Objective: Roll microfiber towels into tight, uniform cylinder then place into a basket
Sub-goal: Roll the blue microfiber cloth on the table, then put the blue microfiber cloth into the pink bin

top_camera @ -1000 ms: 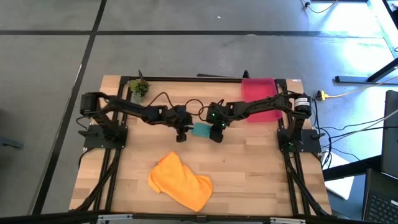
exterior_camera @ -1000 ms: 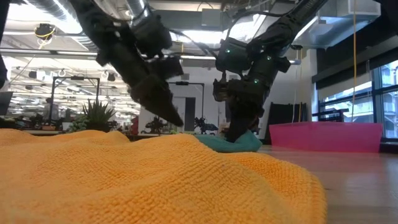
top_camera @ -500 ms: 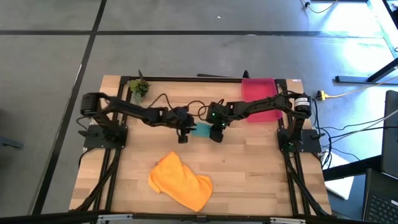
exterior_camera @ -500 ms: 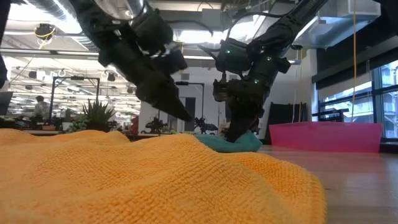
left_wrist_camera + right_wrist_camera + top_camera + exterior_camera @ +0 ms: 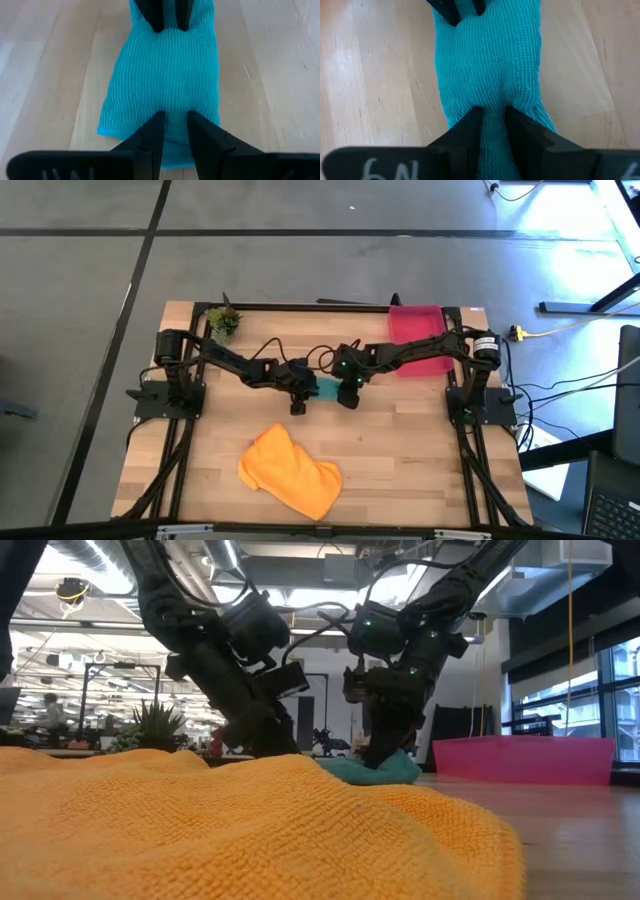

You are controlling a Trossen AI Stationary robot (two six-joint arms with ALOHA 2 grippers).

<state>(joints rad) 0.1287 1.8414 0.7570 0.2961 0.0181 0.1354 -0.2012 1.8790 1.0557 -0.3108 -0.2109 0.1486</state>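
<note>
Nearest the low camera: orange microfiber towel (image 5: 250,830) spread loose and unrolled at the table's front edge (image 5: 400,470), untouched, well apart from both grippers.

Mid-table: teal microfiber towel (image 5: 326,389) folded into a flat strip, pinned between two grippers at opposite ends. Left gripper (image 5: 173,129) now closed in on its end, fingers (image 5: 150,131) drawn nearly together and pinching a fold of teal cloth. Right gripper (image 5: 491,125) likewise nipped onto the other end, fingers narrow around a tuck of fabric.

Against a second ago: left gripper lowered onto the teal towel; tip, earlier showing above the orange cloth in the low view, now dropped behind that cloth. Right gripper unchanged. Teal towel and orange towel not displaced.

Reads as both ends secured, ready for tightening or a two-handed lift.

Far right corner: red-pink basket (image 5: 417,330), no towel seen in it. Far left corner: small green plant (image 5: 223,321).
</note>
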